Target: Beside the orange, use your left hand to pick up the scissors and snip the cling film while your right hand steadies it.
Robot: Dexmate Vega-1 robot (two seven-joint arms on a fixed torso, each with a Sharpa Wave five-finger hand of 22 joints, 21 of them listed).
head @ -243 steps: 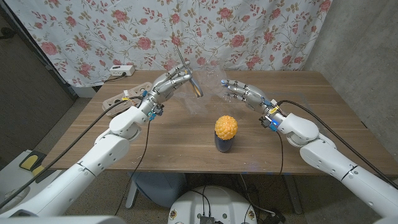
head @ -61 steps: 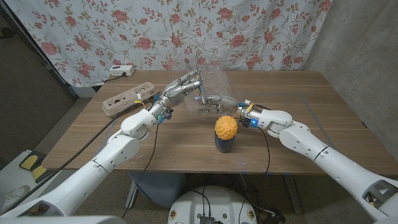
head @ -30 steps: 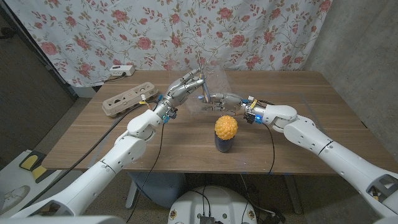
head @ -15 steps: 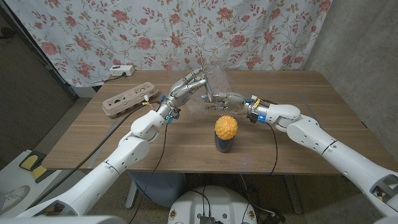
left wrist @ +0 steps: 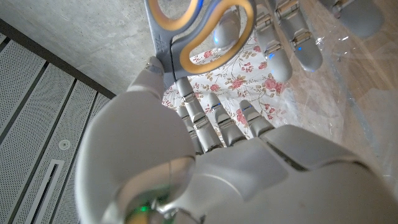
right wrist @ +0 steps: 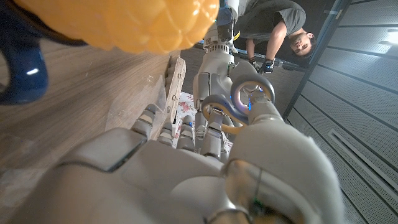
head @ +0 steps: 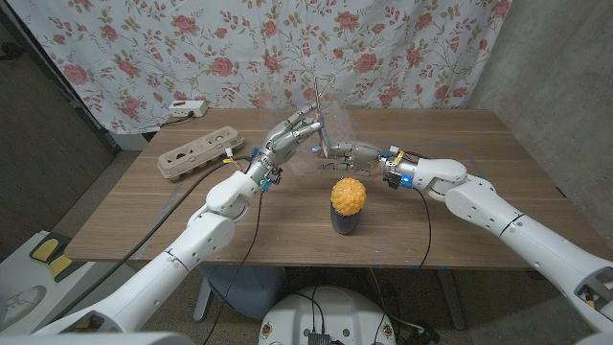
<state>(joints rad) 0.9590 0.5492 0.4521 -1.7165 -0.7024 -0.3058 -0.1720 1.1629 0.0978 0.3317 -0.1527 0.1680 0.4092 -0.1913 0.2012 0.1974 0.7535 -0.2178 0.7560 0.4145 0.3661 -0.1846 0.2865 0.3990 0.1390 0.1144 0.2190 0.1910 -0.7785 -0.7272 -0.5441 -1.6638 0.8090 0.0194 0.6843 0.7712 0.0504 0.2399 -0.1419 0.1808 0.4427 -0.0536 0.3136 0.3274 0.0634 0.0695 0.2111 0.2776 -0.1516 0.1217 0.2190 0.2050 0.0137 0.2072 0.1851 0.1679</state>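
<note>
Now we note scissors (head: 319,113) held in left hand (head: 290,136), raised above table (head: 479,153), blades pointing up, orange-lined handle loops (left wrist: 205,28) at fingers. Cling film (head: 335,129) just beside, between hands; right hand (head: 352,153) is above it, not touching it. Orange (head: 348,195) sits nearer us on dark cup (head: 345,221). Power strip (head: 196,153) well left.

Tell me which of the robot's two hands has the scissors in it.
The left hand holds the scissors, blades pointing up; the right hand holds none and is above the cling film beside them.
</note>
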